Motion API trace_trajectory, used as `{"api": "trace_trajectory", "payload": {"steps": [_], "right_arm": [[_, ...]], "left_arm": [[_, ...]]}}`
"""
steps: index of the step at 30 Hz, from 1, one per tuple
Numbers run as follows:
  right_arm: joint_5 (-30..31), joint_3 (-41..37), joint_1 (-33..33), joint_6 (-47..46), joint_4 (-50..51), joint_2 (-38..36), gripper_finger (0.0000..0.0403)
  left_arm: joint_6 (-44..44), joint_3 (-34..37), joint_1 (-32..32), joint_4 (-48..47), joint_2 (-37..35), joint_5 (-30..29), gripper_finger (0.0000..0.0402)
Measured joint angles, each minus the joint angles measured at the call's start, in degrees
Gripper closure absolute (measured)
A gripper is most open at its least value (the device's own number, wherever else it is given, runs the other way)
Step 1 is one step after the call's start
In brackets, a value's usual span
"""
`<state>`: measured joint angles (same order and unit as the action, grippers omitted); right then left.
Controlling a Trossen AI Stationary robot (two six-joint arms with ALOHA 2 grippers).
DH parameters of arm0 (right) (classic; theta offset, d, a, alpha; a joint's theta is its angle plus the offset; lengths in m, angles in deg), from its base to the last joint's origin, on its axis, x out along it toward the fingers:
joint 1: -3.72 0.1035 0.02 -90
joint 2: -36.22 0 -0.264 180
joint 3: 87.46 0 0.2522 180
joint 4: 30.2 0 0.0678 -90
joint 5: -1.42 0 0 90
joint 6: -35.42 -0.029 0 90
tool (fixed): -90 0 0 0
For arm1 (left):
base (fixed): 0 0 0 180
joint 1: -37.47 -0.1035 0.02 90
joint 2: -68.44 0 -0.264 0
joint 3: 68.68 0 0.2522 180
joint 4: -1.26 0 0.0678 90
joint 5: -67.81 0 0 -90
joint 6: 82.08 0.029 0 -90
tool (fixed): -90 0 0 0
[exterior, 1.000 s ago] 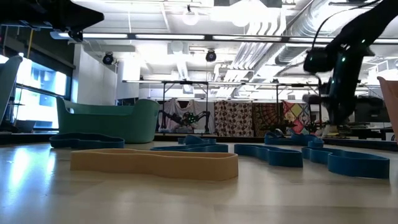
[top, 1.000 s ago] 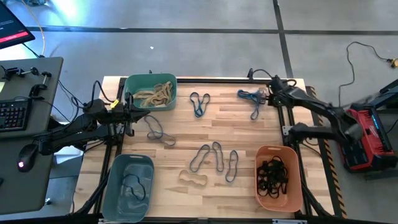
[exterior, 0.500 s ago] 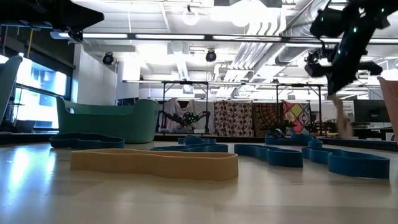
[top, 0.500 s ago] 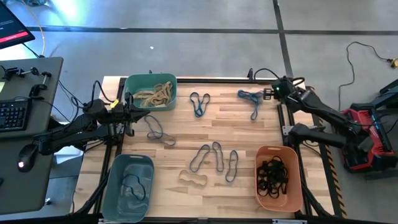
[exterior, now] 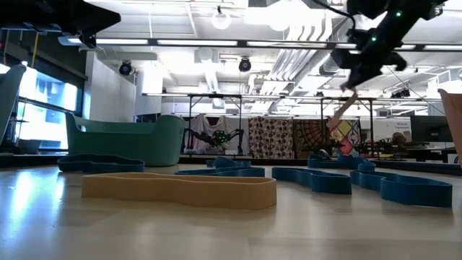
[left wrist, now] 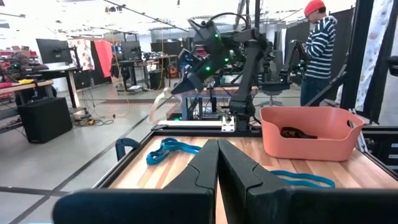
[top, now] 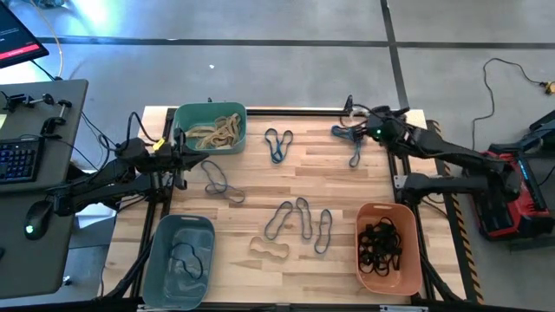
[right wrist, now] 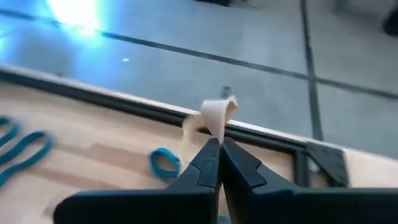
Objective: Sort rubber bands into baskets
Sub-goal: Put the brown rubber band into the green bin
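High view | my right pincer (top: 364, 130), clamped on a tan rubber band (right wrist: 216, 115), has risen over the tabletop's upper right | left pincer (top: 179, 157) shut, empty, waiting beside the teal basket

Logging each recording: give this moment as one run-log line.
right gripper: shut on tan rubber band, raised over table's far right | left gripper: shut, waiting beside teal-green plastic basket

Tan rubber band (right wrist: 216, 117) aloft; blue bands (top: 297, 218) mid-table; three baskets (top: 209, 127)
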<state>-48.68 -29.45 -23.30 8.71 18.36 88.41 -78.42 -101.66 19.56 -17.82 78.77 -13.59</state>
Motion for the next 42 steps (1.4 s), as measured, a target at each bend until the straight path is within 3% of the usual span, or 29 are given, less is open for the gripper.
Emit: {"api": "trace_trajectory", "payload": {"steps": [17,27,33,42], "right_arm": [[-4.76,1.67,14.87,13.98,-31.67,18.82,0.0403],[-6.65,23.32,19.6,23.22,-32.25,36.69,0.0403],[-14.29,37.25,19.54,27.1,-32.13,47.91,0.0403],[-17.09,58.13,19.54,32.41,-32.12,64.53,0.0403]], "left_arm": [[-0.22,0.0,0.0,0.02,0.0,0.0,0.0402],[-0.09,0.0,0.0,0.04,0.02,0.0,0.0401],[-0.02,0.0,0.0,0.05,0.0,0.0,0.0402],[0.0,0.0,-0.01,0.04,0.0,0.02,0.0402]]}}
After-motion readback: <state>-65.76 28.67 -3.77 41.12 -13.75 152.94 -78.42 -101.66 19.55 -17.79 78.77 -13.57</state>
